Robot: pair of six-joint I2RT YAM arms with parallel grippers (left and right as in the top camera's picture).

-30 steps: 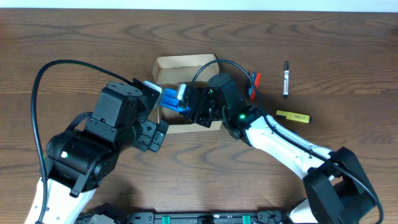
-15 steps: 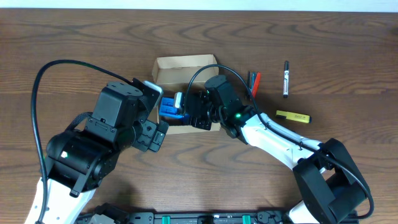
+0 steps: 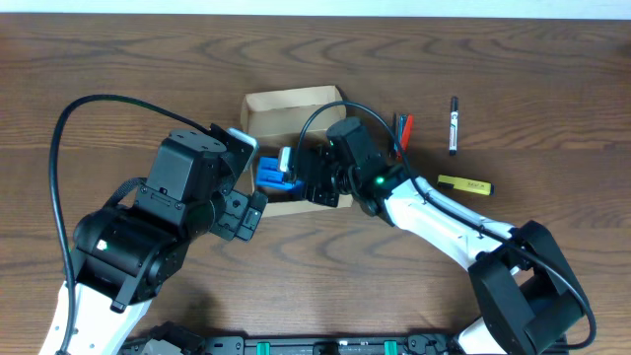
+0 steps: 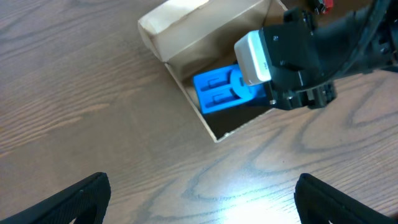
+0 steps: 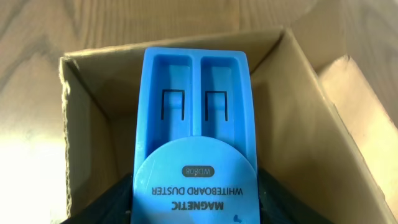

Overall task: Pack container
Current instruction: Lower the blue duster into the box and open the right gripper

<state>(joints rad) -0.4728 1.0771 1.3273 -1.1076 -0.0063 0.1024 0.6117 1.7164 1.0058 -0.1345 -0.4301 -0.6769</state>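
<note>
Packing is part done. The container (image 3: 293, 110) sits mid-table, mouth up, its long axis apparently running left-to-right with the flap at the far side. My right gripper (image 3: 301, 176) clamps the blue duster (image 5: 196, 112) inside it, lying lengthwise. My left gripper (image 4: 200, 193) is spread wide and empty. The black marker (image 3: 454, 123) and yellow highlighter (image 3: 463, 184) lie outside.

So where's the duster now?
Overhead centre: the duster is in the open box, held by the right gripper, left of the pens.
</note>
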